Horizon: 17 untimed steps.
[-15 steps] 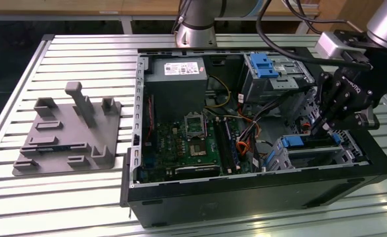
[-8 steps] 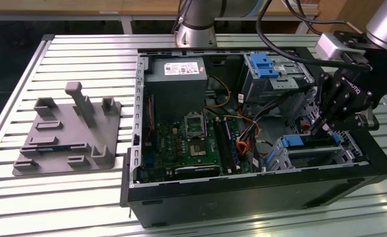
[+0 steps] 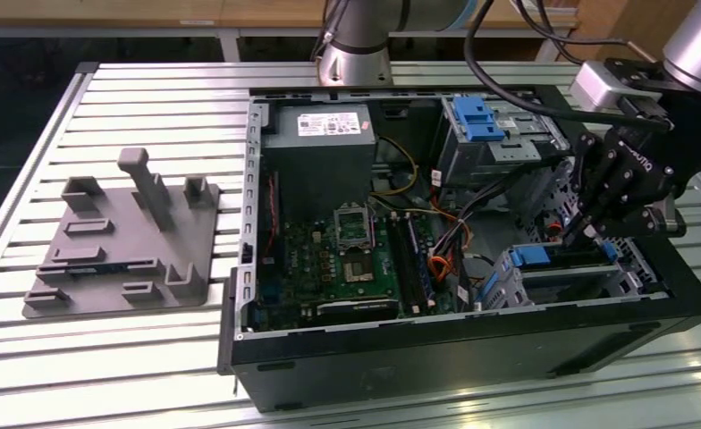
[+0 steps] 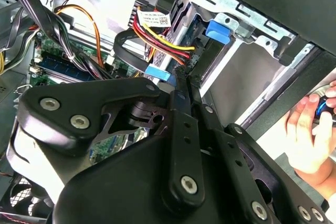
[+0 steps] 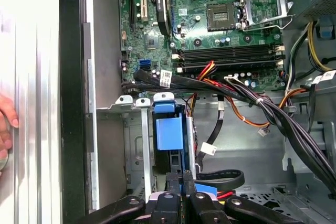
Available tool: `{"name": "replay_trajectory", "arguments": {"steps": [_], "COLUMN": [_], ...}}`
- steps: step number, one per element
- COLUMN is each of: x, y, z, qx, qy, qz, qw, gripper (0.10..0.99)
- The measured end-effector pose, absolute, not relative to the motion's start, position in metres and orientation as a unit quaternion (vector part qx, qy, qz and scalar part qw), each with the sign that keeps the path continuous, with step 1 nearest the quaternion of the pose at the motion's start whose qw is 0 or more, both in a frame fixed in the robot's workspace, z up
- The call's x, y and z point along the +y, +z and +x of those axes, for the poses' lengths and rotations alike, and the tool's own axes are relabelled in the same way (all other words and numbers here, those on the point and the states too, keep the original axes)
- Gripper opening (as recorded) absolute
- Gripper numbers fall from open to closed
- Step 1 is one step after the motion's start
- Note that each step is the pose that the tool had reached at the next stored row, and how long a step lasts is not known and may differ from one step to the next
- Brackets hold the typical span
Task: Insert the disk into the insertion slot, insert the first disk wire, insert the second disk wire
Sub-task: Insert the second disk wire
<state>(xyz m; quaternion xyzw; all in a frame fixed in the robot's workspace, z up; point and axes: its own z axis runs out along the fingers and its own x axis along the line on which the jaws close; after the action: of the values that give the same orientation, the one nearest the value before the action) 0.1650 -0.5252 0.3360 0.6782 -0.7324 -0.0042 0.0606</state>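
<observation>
Tool (image 3: 574, 234) tight against disk (image 3: 565, 259) edge

Black screw-studded gripper (image 3: 579, 234), silver arm (image 3: 353, 40)

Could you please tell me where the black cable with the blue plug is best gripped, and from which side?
Probably the rigid blue plug, pinched across its broad flat faces; the black cable behind it curls in a loop and would likely flex. Come from its cable end, through the open side of the case, leaving its front free.
</observation>
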Motion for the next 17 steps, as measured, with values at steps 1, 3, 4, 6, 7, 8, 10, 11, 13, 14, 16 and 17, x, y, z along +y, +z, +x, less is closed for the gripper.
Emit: {"name": "replay_trajectory", "arguments": {"steps": [1,3,4,6,7,8,10,11,13,14,16,17], "x": [-0.5252,-0.5252,-0.5252,-0.5252,-0.5252,-0.5252,-0.5252,-0.5254,-0.5257,-0.5257,-0.5257,-0.5257], "y": [0.3358,0.3354,0.3351,0.3346,0.3344,0.3342,0.3338,0.3335,0.3334,0.3334,0.3334,0.3335], "z": [0.1651,0.1652,0.1652,0.1653,0.1653,0.1653,0.1654,0.1654,0.1655,0.1656,0.1656,0.1656], "qx": [-0.732,-0.732,-0.732,-0.732,-0.732,-0.732,-0.732,-0.732,-0.732,-0.732,-0.732,-0.732], "qy": [-0.004,-0.004,-0.004,-0.004,-0.004,-0.004,-0.004,-0.004,-0.004,-0.005,-0.005,-0.005], "qz": [0.678,0.678,0.678,0.678,0.678,0.678,0.678,0.678,0.678,0.678,0.678,0.678], "qw": [0.061,0.061,0.061,0.061,0.061,0.061,0.061,0.061,0.061,0.061,0.061,0.061], "gripper": [0.141,0.141,0.141,0.141,0.141,0.141,0.141,0.141,0.141,0.141,0.141,0.141]}}
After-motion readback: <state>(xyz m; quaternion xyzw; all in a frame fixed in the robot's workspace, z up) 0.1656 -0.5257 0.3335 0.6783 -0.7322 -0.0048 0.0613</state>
